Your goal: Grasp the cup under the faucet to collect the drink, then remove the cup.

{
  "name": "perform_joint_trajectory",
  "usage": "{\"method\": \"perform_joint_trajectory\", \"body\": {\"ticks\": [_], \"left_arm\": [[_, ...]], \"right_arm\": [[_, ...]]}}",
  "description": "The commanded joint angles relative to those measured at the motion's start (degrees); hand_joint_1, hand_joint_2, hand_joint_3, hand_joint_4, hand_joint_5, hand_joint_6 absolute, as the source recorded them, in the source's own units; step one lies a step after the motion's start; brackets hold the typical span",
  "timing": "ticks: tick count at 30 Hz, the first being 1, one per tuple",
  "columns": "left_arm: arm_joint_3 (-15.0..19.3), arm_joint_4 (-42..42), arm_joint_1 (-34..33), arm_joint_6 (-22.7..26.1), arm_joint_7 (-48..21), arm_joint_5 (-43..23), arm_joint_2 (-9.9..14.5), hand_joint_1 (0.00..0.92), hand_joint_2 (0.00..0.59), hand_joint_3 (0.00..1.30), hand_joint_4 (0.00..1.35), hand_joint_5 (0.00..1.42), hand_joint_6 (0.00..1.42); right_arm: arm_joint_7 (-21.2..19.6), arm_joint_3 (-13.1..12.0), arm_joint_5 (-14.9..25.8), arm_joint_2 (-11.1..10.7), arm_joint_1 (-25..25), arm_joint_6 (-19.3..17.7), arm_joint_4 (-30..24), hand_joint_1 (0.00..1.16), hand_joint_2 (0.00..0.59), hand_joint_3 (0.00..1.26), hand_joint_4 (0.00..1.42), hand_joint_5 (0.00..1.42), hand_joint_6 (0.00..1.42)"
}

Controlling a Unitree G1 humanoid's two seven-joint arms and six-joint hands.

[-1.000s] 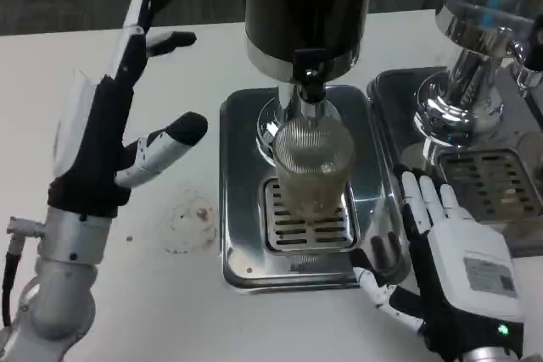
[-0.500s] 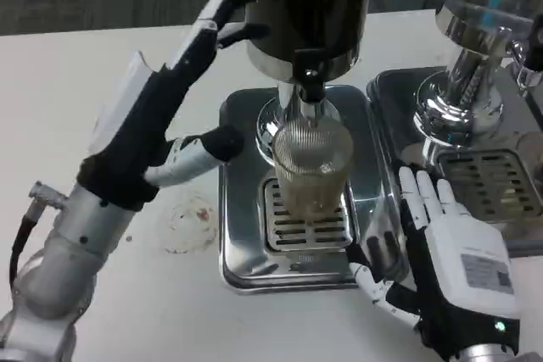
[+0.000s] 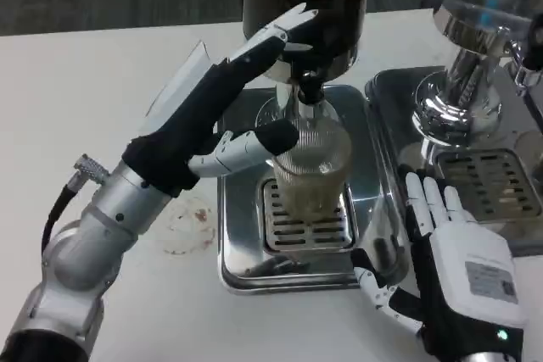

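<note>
Cup point(image 3: 310, 167) on drip tray point(image 3: 246, 260) under faucet point(image 3: 309, 84), part full. My left hand point(image 3: 222, 108) spread, thumb above cup, nothing gripped. Right hand point(image 3: 458, 269) spread, idle beside tray. Risk: thumb nudge tips cup, spills drink.

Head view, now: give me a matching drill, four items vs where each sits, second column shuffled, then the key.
Items:
1. left hand
2. right hand
3. cup
4. stain

Places:
A. on the tray's grate, below the faucet
B. bare table, left of the tray
C. reaching in at the cup's left side, thumb above its rim
D. open, low at the tray's right edge

Pairs: 1-C, 2-D, 3-A, 4-B
</note>
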Motion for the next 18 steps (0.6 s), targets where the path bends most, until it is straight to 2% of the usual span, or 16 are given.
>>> {"method": "perform_joint_trajectory", "body": {"ticks": [1, 6, 11, 18], "left_arm": [[0.0, -3.1, 1.7, -3.1, 0.4, 5.3, 0.5, 0.0, 0.088, 0.24, 0.12, 0.37, 0.29], [0.8, -6.8, 4.0, -4.5, 3.8, 12.6, 1.6, 0.0, 0.087, 0.25, 0.13, 0.39, 0.31], [1.9, -9.0, 5.2, -5.2, 9.7, 22.9, 3.0, 0.0, 0.088, 0.25, 0.13, 0.39, 0.32], [1.3, -10.7, 6.7, -5.3, 14.9, 28.4, 4.4, 0.0, 0.088, 0.26, 0.14, 0.39, 0.32]], "right_arm": [[-0.8, 0.2, -0.6, 0.0, 0.1, 0.2, -0.5, 0.41, 0.352, 0.0, 0.0, 0.0, 0.11], [-0.5, -0.2, 0.8, 0.0, -0.6, -0.5, -0.1, 0.41, 0.352, 0.0, 0.0, 0.0, 0.11], [0.1, -0.3, 1.2, -0.5, -1.4, -1.0, -0.2, 0.41, 0.352, 0.0, 0.0, 0.0, 0.11], [0.3, -0.8, 3.0, -0.5, -2.0, -1.6, -0.2, 0.41, 0.349, 0.0, 0.0, 0.0, 0.12]]}}
